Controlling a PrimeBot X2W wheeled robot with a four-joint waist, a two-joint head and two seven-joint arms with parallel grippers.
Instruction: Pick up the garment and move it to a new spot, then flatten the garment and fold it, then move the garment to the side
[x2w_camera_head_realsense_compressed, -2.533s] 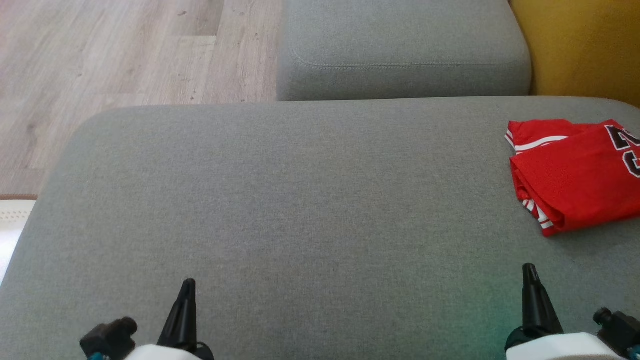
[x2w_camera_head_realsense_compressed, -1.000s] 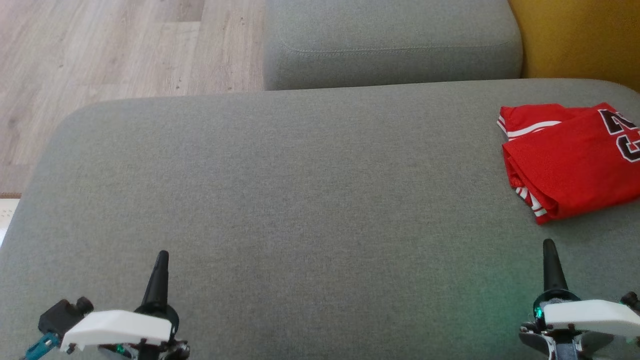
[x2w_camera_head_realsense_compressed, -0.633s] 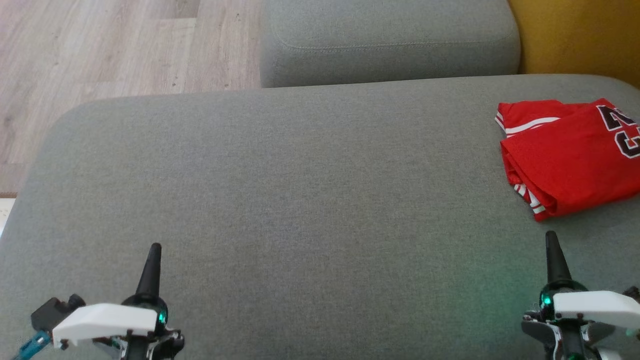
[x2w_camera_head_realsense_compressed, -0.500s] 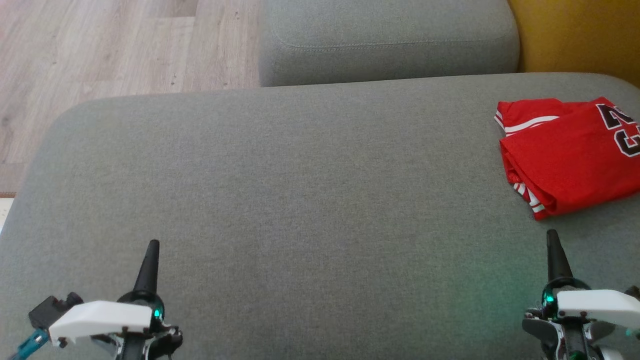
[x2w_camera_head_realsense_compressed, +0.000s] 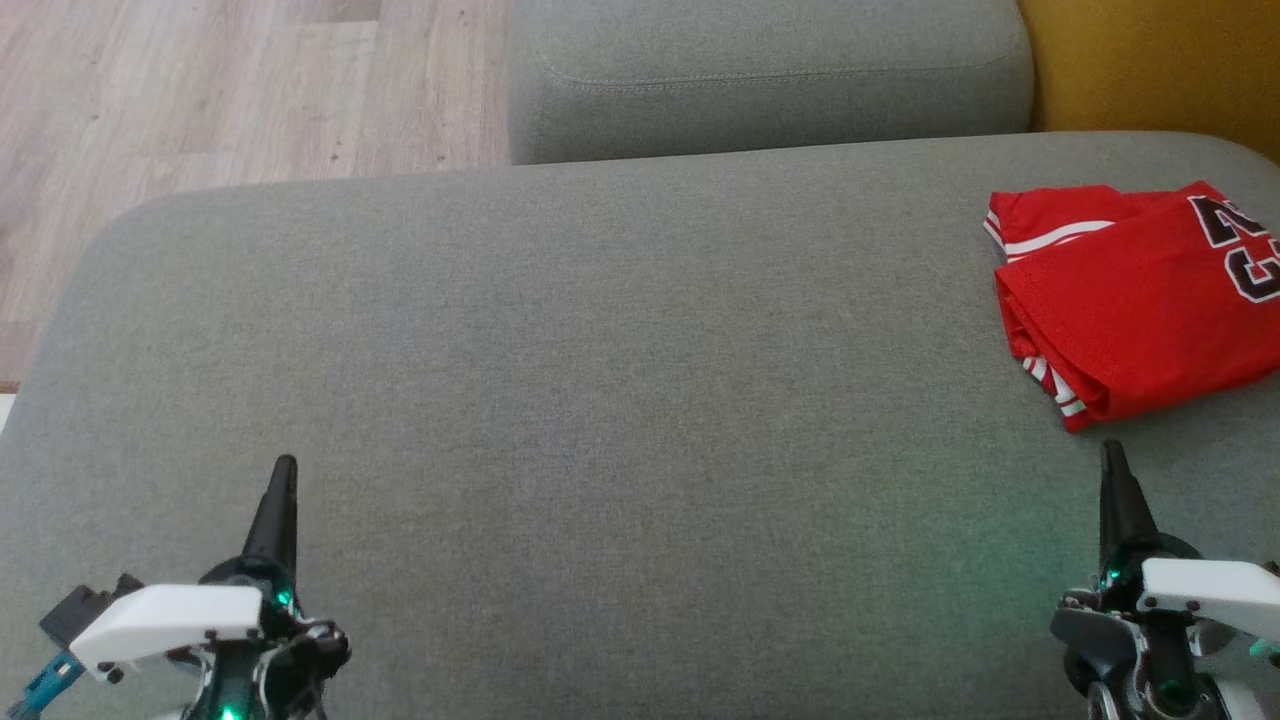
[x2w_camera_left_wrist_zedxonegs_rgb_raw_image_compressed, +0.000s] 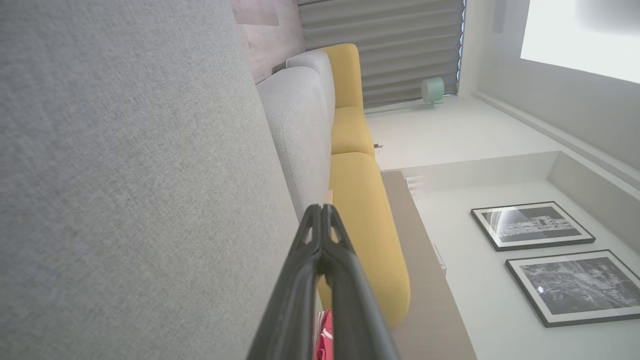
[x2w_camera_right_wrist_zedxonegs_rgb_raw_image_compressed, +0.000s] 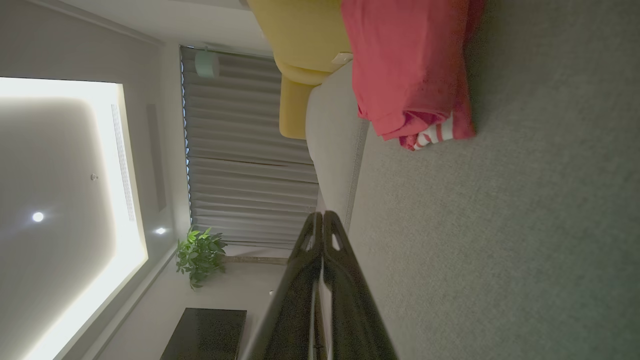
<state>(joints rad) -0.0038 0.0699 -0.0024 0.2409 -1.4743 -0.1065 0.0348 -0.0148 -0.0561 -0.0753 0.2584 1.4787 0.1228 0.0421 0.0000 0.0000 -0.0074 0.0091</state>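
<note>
The garment (x2w_camera_head_realsense_compressed: 1140, 300) is a red jersey with white stripes and dark lettering. It lies folded at the right edge of the grey sofa cushion (x2w_camera_head_realsense_compressed: 600, 400). The right wrist view has the garment (x2w_camera_right_wrist_zedxonegs_rgb_raw_image_compressed: 405, 70) ahead of the fingers, and in the left wrist view a sliver of the garment (x2w_camera_left_wrist_zedxonegs_rgb_raw_image_compressed: 324, 336) peeks out behind the fingers. My right gripper (x2w_camera_head_realsense_compressed: 1112, 462) is shut and empty, just below the garment's near corner and apart from it. My left gripper (x2w_camera_head_realsense_compressed: 285, 475) is shut and empty at the lower left over bare cushion. Both pairs of fingertips meet in the wrist views.
A second grey cushion (x2w_camera_head_realsense_compressed: 770, 70) sits beyond the main one. A yellow sofa piece (x2w_camera_head_realsense_compressed: 1150, 70) stands at the back right. Wood floor (x2w_camera_head_realsense_compressed: 200, 90) lies off the cushion's left and far edges.
The head camera has tilted, so the cushion and garment sit higher in the picture. Both grippers have spread a little further apart and show more of their wrists; both stay shut.
</note>
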